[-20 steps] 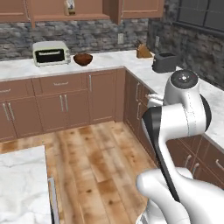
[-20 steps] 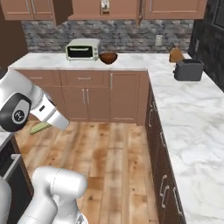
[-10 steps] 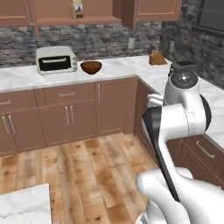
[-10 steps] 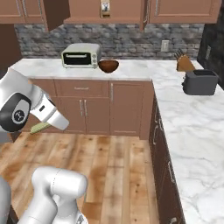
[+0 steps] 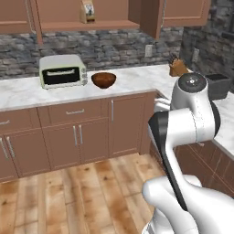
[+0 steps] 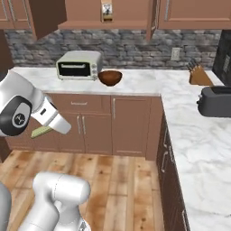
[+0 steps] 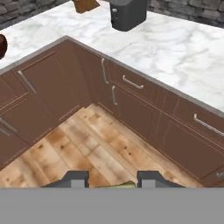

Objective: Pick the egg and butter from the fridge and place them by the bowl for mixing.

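Observation:
The dark reddish-brown wooden bowl point(image 5: 103, 79) point(image 6: 110, 77) sits on the marble counter just right of the toaster oven; its edge shows at the hand view's left border point(image 7: 1, 46). My gripper point(image 7: 113, 180) hangs over the wood floor, facing the counter's inner corner, shut on a pale yellow-green stick, the butter point(image 7: 119, 185). The same stick pokes out from under my arm in the right base view point(image 6: 41, 131). The egg and the fridge are out of view.
A cream toaster oven point(image 5: 62, 71) point(image 6: 79, 64) stands left of the bowl. A black toaster point(image 6: 215, 101) point(image 7: 127, 14) and a knife block point(image 6: 200, 76) point(image 5: 178, 68) occupy the counter's right wing. Brown cabinets point(image 5: 77, 137) line the wood floor.
Both base views have shifted: the base has moved closer to the counter, so the bowl and toaster oven look larger and nearer. The arm keeps its pose, still holding the butter.

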### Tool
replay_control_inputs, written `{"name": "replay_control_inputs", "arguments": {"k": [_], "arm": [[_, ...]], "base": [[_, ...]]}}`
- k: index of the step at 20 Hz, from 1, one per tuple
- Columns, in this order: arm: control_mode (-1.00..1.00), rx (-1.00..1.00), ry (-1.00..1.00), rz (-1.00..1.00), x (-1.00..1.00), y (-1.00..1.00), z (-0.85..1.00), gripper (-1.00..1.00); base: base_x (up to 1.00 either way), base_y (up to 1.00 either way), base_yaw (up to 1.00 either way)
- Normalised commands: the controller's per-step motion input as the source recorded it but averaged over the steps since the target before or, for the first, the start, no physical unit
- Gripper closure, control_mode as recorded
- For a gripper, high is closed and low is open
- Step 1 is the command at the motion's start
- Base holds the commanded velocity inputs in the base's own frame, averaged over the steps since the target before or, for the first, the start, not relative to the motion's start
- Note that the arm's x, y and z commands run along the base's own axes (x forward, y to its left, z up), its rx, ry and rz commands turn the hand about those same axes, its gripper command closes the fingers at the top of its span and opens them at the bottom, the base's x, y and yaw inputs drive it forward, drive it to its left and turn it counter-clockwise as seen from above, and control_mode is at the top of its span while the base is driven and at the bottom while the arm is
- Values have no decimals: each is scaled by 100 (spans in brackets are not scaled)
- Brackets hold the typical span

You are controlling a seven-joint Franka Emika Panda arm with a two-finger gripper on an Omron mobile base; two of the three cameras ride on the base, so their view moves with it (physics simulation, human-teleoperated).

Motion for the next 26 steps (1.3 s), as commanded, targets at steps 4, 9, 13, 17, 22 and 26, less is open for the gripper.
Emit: {"name": "replay_control_inputs", "arguments": {"k": [4, 9, 13, 17, 22, 26], "arm": [[100, 0, 0, 0, 0, 0, 0, 100], [100, 0, 0, 0, 0, 0, 0, 100], [100, 0, 0, 0, 0, 0, 0, 100], [100, 0, 0, 0, 0, 0, 0, 100], [100, 0, 0, 0, 0, 0, 0, 100], [100, 0, 0, 0, 0, 0, 0, 100]], "base": [[83, -24, 2], [79, -31, 1], [77, -34, 1], [76, -35, 1], [81, -26, 2], [78, -16, 4]]}}
